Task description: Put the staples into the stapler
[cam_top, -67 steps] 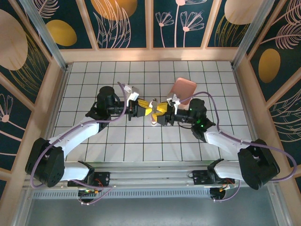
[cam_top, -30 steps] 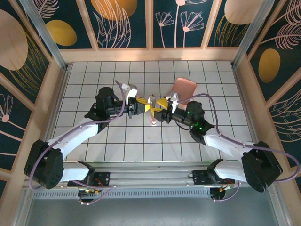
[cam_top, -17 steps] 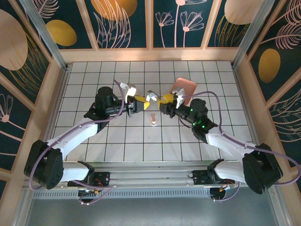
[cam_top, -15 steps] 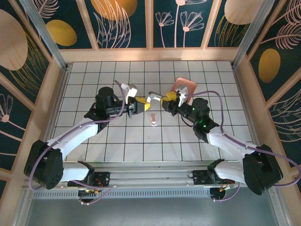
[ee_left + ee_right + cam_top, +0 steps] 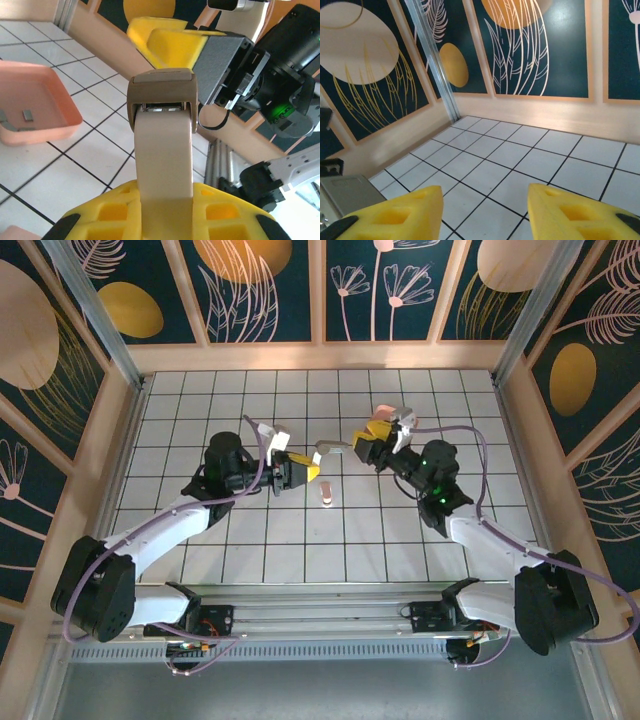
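Where teal leafy walls (image 5: pixel 540 45) ring the white-tiled desk (image 5: pixel 200 400), left jaws clamp the stapler (image 5: pixel 162 150).
Near it the right jaws gape empty; staples (image 5: pixel 27 115) lie in the tray (image 5: pixel 50 107) beyond.

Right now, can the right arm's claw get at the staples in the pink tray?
Probably yes. The right claw hangs open and empty high over the table, and in the pink tray the staples lie loose and uncovered. The left claw holds the stapler off to one side, out of the way.
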